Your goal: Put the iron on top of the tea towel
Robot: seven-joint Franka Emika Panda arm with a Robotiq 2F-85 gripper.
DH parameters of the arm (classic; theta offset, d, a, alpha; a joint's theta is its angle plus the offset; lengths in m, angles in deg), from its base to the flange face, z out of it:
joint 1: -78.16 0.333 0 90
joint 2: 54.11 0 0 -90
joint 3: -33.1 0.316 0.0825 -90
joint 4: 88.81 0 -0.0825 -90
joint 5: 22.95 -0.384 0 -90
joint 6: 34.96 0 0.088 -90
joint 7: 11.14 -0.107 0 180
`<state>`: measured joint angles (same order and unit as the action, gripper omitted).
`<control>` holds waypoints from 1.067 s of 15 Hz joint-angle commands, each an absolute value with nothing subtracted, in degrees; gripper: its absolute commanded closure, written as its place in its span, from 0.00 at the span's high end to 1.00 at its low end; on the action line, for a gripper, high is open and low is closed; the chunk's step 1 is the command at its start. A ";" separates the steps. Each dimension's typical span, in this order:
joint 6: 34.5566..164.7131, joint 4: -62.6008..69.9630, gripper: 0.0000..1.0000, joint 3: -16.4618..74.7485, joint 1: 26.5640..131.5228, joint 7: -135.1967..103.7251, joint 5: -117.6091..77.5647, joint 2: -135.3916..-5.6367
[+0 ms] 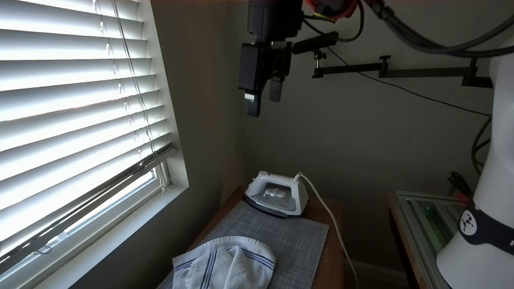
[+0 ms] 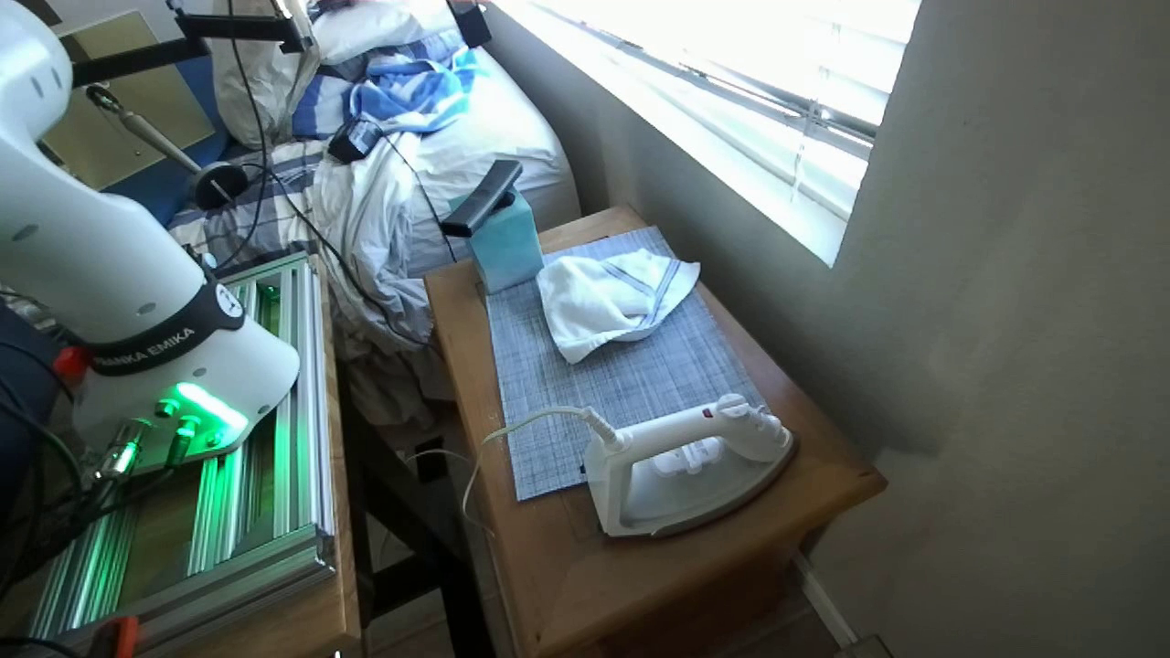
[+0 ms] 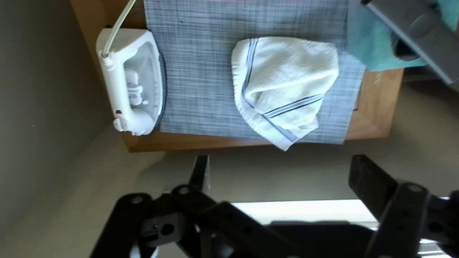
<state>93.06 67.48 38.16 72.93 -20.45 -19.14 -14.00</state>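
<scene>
The white iron (image 1: 277,195) stands flat at one end of a grey placemat (image 1: 301,241), partly on the wooden table. It also shows in an exterior view (image 2: 686,466) and at the left of the wrist view (image 3: 132,86). The white tea towel with blue stripes (image 1: 225,267) lies crumpled on the placemat, apart from the iron; it also shows in an exterior view (image 2: 612,302) and in the wrist view (image 3: 287,82). My gripper (image 1: 264,100) hangs high above the table, touching nothing. In the wrist view its fingers (image 3: 281,161) are wide apart with nothing between them.
A teal box (image 2: 507,247) with a dark device on top stands at the table end beyond the towel. The iron's pale cord (image 1: 333,220) runs over the table (image 2: 585,585) edge. A window with blinds (image 1: 80,100) and a wall flank the table.
</scene>
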 commanded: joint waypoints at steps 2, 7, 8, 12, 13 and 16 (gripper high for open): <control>101.79 65.80 1.00 36.83 64.81 -23.79 -12.25 -24.64; 103.47 64.40 1.00 34.42 59.03 -24.06 -4.64 -34.91; 103.07 63.93 1.00 33.37 58.31 -24.27 -3.56 -36.71; 102.50 65.14 1.00 30.50 59.78 -23.38 -4.26 -36.51; 102.51 64.79 1.00 30.27 59.77 -23.37 -4.23 -37.22; 102.51 64.39 1.00 30.28 59.89 -23.37 -4.23 -37.57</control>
